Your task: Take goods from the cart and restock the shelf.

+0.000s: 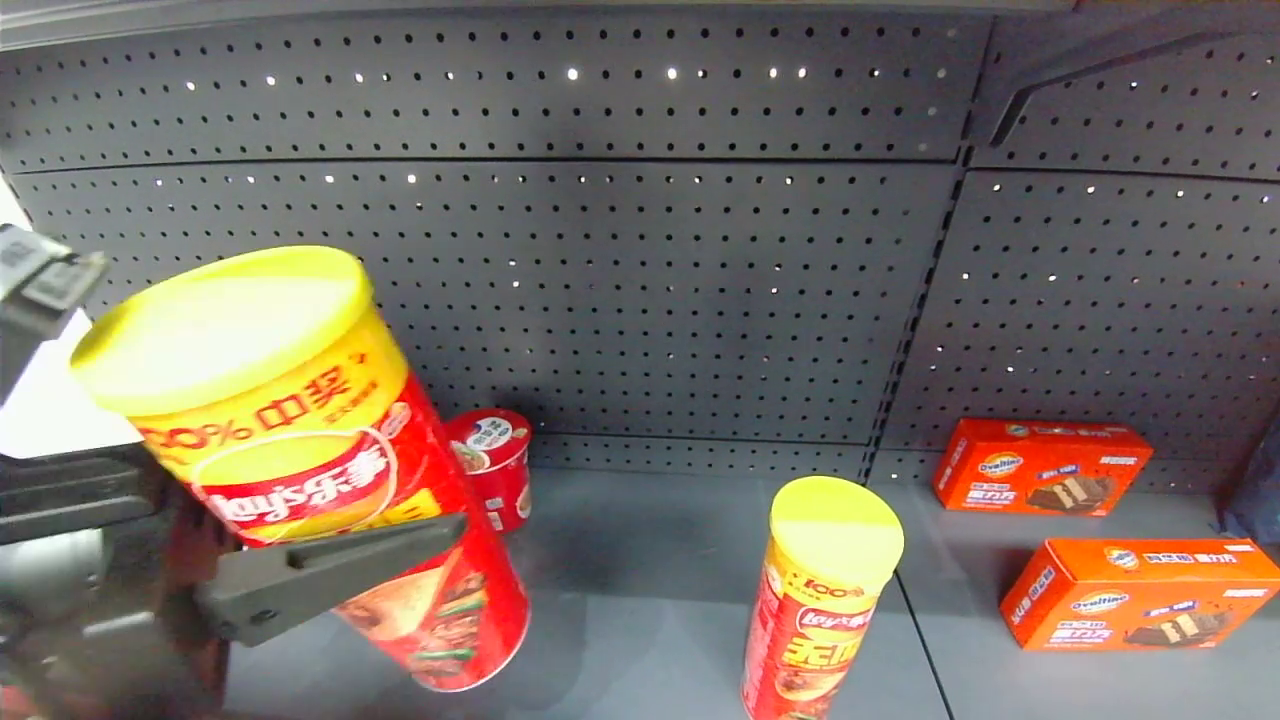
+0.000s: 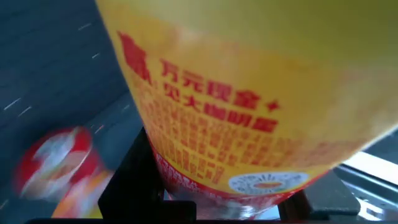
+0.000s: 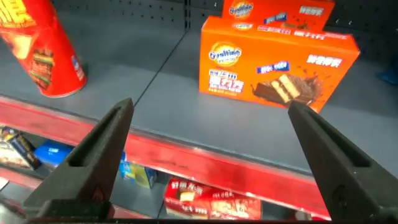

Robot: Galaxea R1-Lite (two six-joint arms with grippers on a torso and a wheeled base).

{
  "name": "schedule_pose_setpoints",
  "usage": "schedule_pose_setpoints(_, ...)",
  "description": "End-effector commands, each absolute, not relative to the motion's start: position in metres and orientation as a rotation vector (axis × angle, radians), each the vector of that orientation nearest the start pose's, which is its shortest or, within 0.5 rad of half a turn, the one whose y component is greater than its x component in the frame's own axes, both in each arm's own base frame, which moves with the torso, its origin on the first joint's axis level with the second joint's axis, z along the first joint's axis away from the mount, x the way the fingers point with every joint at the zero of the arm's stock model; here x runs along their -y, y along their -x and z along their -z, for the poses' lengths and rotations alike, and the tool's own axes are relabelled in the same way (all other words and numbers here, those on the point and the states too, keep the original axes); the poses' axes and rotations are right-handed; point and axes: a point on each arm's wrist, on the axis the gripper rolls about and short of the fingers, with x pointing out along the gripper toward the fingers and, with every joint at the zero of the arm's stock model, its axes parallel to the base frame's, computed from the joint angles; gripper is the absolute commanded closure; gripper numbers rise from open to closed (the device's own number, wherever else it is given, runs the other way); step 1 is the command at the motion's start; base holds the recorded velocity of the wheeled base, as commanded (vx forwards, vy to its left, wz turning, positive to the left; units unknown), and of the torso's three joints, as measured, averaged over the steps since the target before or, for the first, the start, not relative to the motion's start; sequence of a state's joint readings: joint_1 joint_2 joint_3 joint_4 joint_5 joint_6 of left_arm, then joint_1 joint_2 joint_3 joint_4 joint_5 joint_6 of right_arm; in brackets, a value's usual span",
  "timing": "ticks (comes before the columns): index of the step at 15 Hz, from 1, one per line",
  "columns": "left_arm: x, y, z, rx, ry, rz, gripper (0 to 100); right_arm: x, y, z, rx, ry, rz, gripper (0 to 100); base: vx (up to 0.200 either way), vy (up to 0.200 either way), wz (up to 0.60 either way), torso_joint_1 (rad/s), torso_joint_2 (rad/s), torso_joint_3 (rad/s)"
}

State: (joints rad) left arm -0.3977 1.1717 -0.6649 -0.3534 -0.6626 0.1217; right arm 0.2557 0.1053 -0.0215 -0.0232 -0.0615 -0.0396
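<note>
The tilted can [image 1: 290, 420] is pinched low on its body by the left end effector [image 1: 400, 560], over the shelf [image 1: 640, 600]. If let go at this lean it could be toppled, or the small cup [image 1: 492, 465] just behind could be knocked. Bare shelf is left to its right, before a 2nd can [image 1: 820, 600]. The right end effector [image 3: 210, 107] is spread and empty at the shelf's front lip, with a box [image 3: 277, 62] beyond.

The left gripper [image 1: 380, 520] is showing a matte dark-grey, tapering jaw with small round screw holes near its base, joining a rounded dark housing [image 1: 50, 575]. The right gripper [image 3: 211, 106] is showing two dark wedge-shaped jaws, one carrying a long recessed groove.
</note>
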Motion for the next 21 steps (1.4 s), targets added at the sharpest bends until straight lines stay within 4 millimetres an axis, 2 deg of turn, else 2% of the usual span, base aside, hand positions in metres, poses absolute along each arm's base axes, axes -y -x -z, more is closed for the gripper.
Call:
schedule_pose_setpoints(1, 0.106, -0.201, -0.225, -0.181, -0.075, 1.153, 100, 0.005, 0.016, -0.086, -0.046, 0.048, -0.196, 0, 0.000, 0.000, 0.00, 0.000, 0.00, 0.000)
schedule_pose_setpoints(2, 0.115, -0.219, -0.218, -0.177, -0.077, 1.159, 100, 0.005, 0.016, -0.086, -0.047, 0.049, -0.203, 0, 0.000, 0.000, 0.00, 0.000, 0.00, 0.000)
schedule_pose_setpoints(4, 0.129, -0.243, -0.205, -0.136, -0.078, 1.181, 100, 0.005, 0.016, -0.086, -0.048, 0.048, -0.203, 0, 0.000, 0.000, 0.00, 0.000, 0.00, 0.000)
schedule_pose_setpoints(11, 0.158, -0.303, -0.178, -0.144, -0.067, 1.249, 100, 0.005, 0.016, -0.085, -0.053, 0.025, -0.206, 0, 0.000, 0.000, 0.00, 0.000, 0.00, 0.000)
schedule_pose_setpoints(17, 0.200, -0.326, -0.157, -0.165, -0.072, 1.327, 100, 0.005, 0.016, -0.085, -0.050, 0.037, -0.206, 0, 0.000, 0.000, 0.00, 0.000, 0.00, 0.000)
schedule_pose_setpoints(21, 0.221, -0.342, -0.153, -0.161, -0.074, 1.352, 100, 0.005, 0.016, -0.085, -0.046, 0.078, -0.209, 0, 0.000, 0.000, 0.00, 0.000, 0.00, 0.000)
